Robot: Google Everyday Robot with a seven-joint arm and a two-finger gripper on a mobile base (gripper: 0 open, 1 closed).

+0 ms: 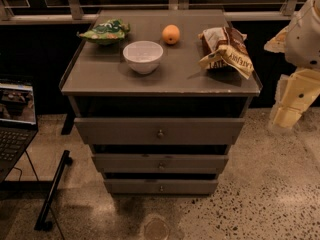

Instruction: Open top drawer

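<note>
Presently: low grey-brown cabinet (160,84) at centre frame, seen from above and in front. Three drawer fronts stacked beneath its tabletop.

The top drawer (120,130) is the widest and tallest of the three and sits directly under the tabletop, with a dark gap above its upper edge. Its front is plain, with a small round knob (160,133) at centre. None of the drawer's inside shows. The middle drawer (125,163) and the bottom drawer (130,186) lie below it, each narrower than the one above, each with the same knob.

On the tabletop:
- white bowl (143,55), upright, near the middle
- green snack bag (104,31) at back left
- orange (171,34) at the back, just right of the bowl
- brown-and-white chip bag (226,49), crumpled, at the right edge

The gripper (286,115) hangs at the far right of the frame, pale cream, beside the cabinet's right side. It is higher than the tabletop, well apart from the knob and touching nothing. Its fingers are spread.

At the left edge, an open laptop (15,119). The floor is speckled stone (260,199).
</note>
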